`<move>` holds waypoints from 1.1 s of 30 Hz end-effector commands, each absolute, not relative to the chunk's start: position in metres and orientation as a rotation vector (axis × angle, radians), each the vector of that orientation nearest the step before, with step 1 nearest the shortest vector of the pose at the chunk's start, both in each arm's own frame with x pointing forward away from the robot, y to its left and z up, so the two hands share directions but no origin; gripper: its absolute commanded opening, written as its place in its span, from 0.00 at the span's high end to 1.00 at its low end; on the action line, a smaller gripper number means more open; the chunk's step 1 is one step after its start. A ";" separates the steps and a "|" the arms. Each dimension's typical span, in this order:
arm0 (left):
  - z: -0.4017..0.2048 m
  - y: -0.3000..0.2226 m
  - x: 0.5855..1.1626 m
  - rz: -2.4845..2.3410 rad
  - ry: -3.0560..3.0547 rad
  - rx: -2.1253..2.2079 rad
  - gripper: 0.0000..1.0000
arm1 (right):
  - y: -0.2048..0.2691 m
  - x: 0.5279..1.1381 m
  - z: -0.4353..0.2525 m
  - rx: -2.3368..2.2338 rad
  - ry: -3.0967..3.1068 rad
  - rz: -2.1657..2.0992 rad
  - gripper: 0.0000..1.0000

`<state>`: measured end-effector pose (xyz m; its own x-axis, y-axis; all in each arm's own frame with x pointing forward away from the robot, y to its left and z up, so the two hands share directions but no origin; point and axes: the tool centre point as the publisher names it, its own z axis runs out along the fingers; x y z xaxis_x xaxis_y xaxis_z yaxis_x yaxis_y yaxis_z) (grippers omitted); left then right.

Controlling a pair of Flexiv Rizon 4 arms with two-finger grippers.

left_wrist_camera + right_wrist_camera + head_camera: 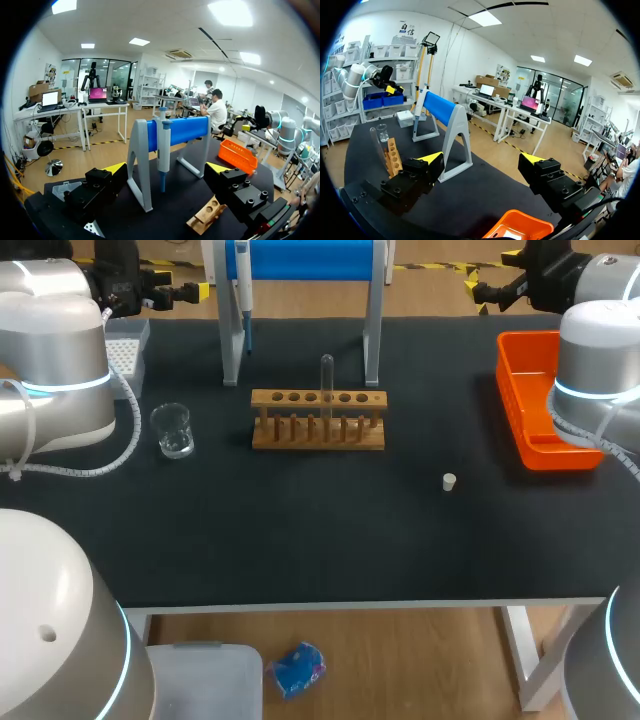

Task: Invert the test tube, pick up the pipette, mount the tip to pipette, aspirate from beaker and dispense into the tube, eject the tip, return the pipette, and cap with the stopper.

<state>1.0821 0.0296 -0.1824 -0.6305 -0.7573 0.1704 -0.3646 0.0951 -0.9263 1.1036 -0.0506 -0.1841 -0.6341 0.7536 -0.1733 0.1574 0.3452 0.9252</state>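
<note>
One test tube (326,375) stood upright in a middle hole of the one wooden rack (318,422), about the middle of the black table (300,540). One pipette (243,290) hung on the left side of the blue and white stand (372,330), just beyond the rack at the far edge. One glass beaker (172,430) sat to the left of the rack, and one small white stopper (449,481) lay alone to the rack's near right, well apart from it. One tip box (125,345) sat at the far left and one orange tray (530,400) at the far right.

There were two grippers, both up by the far edge. The left gripper (166,170) had its fingers wide apart with nothing between them, and so did the right gripper (481,159).

Only the head view showed the stopper. The left wrist view showed the pipette close up on its stand ahead of the fingers, with one end of the rack and the tray beyond, but not the tube. The right wrist view showed the tube in the rack, the beaker and the tip box beyond it, and a corner of the tray under the gripper
</note>
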 end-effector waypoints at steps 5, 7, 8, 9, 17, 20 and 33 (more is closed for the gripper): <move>-0.182 0.030 1.083 -1.549 2.030 -1.105 0.00 | -0.051 1.104 -0.184 0.792 2.015 1.291 0.00; -0.182 0.030 1.083 -1.549 2.030 -1.105 0.00 | -0.051 1.104 -0.184 0.792 2.015 1.291 0.00; -0.182 0.030 1.083 -1.549 2.030 -1.105 0.00 | -0.051 1.104 -0.184 0.792 2.015 1.291 0.00; -0.182 0.030 1.083 -1.549 2.030 -1.105 0.00 | -0.051 1.104 -0.184 0.792 2.015 1.291 0.00; -0.182 0.030 1.083 -1.549 2.030 -1.105 0.00 | -0.043 1.088 -0.182 0.718 2.031 1.408 0.00; -0.182 0.030 1.083 -1.549 2.030 -1.105 0.00 | -0.038 1.065 -0.186 0.643 2.058 1.504 0.00; -0.182 0.030 1.083 -1.549 2.030 -1.105 0.00 | -0.018 0.938 -0.226 0.197 2.267 1.878 0.00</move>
